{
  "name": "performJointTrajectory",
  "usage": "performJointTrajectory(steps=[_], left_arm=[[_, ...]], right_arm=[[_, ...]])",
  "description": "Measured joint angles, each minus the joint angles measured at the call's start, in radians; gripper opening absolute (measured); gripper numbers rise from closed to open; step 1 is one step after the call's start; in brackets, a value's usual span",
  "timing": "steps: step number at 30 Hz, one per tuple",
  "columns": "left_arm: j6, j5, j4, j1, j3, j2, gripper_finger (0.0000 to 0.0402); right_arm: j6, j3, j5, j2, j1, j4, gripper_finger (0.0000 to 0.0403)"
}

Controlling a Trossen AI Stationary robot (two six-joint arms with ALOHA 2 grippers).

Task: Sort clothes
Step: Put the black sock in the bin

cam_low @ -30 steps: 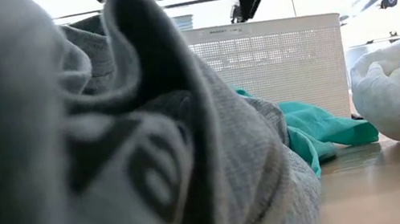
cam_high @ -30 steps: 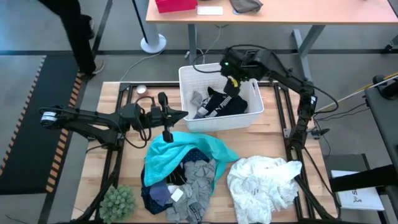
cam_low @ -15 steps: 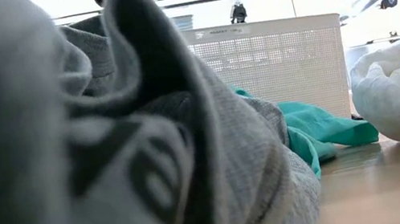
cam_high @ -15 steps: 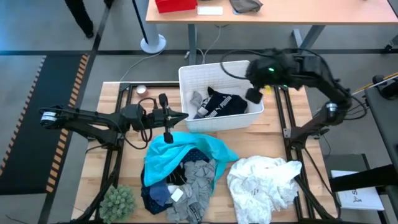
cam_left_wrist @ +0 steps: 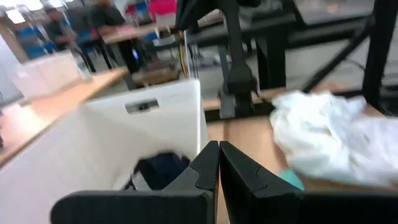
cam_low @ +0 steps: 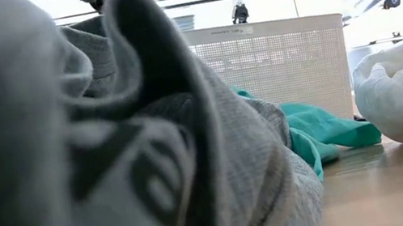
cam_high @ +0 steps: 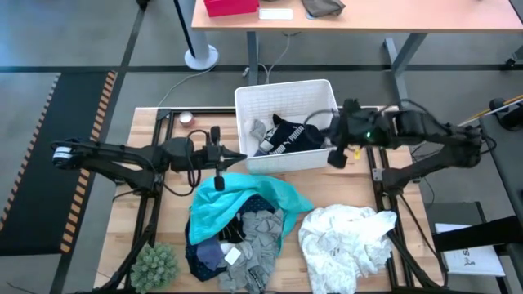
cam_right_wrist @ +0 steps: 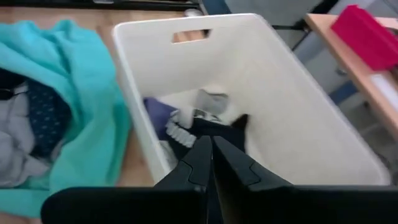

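Grey floor surrounds the wooden table; a tan desk stands beyond.

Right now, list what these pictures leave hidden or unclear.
- Low view: the grey garment up against the lens blocks most of the table, and the bin wall hides what is inside it.
- High view: the clothes under the teal garment are only partly seen.
- Left wrist view: blurred; the white garment is cut off at the edge.
- Right wrist view: the fingers cover part of the black garment.
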Motion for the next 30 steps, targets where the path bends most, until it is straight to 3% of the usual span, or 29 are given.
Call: performJointTrajectory(steps=[5, 8, 16, 22, 30], left_arm=[[-0.005, -0.007, -0.277, -0.064, 0.154, 0.016, 0.0000], [0.000, -0.076, -0.372, -0.127, 0.230, 0.031, 0.0000], [0.002, -0.166, -0.317, -0.259, 0.234, 0.022, 0.0000], [-0.039, -0.234, -0.302, -0.287, 0.191, 0.031, 0.0000], [-0.037, -0.236, -0.136, -0.291, 0.111, 0.020, 0.0000]], right_arm=[[0.030, -0.208, -0.009, -0.049, 0.103, 0.219, 0.0000], [0.030, -0.312, -0.053, -0.042, 0.167, 0.375, 0.0000], [0.030, -0.471, -0.210, 0.080, 0.288, 0.799, 0.0000], [0.030, -0.419, -0.247, 0.284, 0.331, 0.918, 0.0000], [-0.009, -0.140, -0.286, 0.630, 0.366, 0.860, 0.0012]])
